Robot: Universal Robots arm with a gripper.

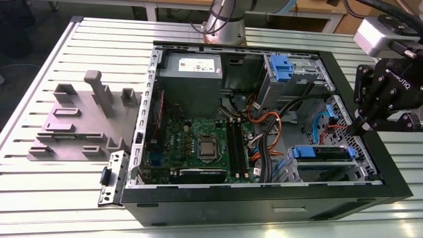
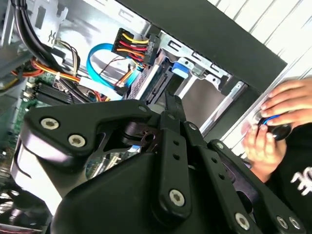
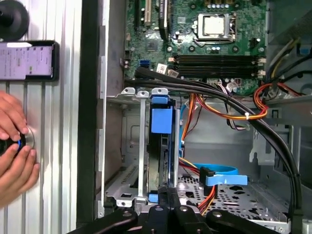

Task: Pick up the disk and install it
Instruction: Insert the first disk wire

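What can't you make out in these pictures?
- Face of disk: first wrist view, it stands edge-on in its bay.
- Object in hand: both wrist views, hand mostly covers it.
- Arm: exterior view, top edge cuts it off.
- Motherboard: second wrist view, gripper covers most.

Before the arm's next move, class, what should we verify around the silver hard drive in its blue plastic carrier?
1. The silver hard drive in blue plastic carrier sits in the metal bay: ok.
2. Drive pushed fully home: cannot tell.
3. The black gripper is close to the drive: ok.
4. The person's hand is outside the black computer case: ok.
5. The blue flat cable is plugged into the drive: cannot tell.
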